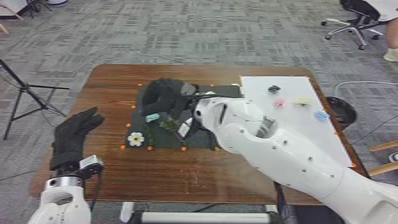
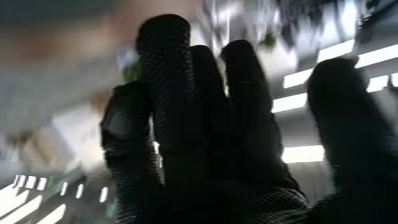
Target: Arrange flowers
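Lying on dark mat (image 1: 165,143), white flower (image 1: 135,139) near right hand's (image 1: 163,100) straight, parted fingers, anything held unclear

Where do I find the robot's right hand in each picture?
Head view: the right hand is left of centre, over the far-left part of the dark mat.
Right wrist view: close up across the middle, its palm and straight fingers large.
Shared landmark: the hand's black glove; I can't match anything else with certainty.
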